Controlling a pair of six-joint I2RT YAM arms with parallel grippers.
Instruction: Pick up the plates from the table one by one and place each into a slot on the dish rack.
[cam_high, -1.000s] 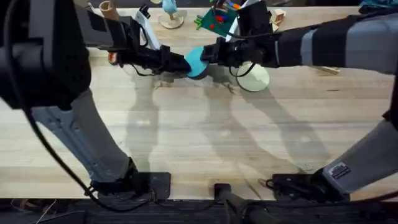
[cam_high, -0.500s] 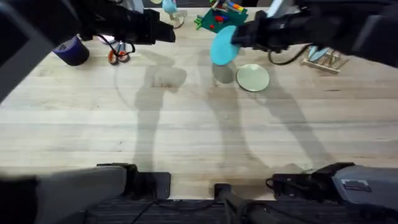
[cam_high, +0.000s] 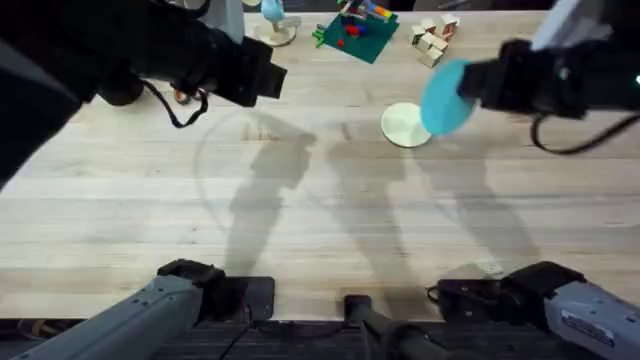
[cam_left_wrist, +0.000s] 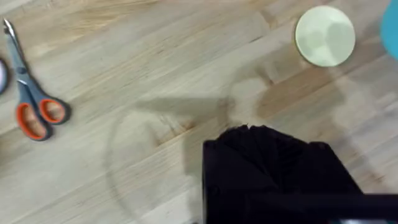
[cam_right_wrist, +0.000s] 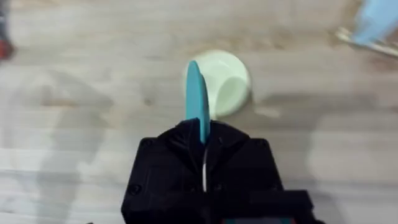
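Observation:
My right gripper (cam_high: 470, 88) is shut on the rim of the turquoise plate (cam_high: 444, 96) and holds it on edge above the table (cam_high: 320, 230) at the back right. In the right wrist view the turquoise plate (cam_right_wrist: 197, 96) stands edge-on in the right gripper (cam_right_wrist: 203, 134), above the cream plate (cam_right_wrist: 219, 82). The cream plate (cam_high: 405, 126) lies flat on the table just left of the held one. A corner of the dish rack (cam_right_wrist: 348, 36) appears blurred, its slots unreadable. My left gripper (cam_high: 270, 75) hovers at the back left with nothing in it, far from both plates.
A pale blue plate (cam_right_wrist: 375, 18) stands at the rack. Orange-handled scissors (cam_left_wrist: 34, 106) lie at the back left. A green toy board (cam_high: 352, 35) and small wooden blocks (cam_high: 432, 35) sit along the far edge. The near half of the table is bare wood.
Both grippers held the turquoise plate at the back middle. The left one let go and drew back left, and the right one carried the plate to the right, past the cream plate.

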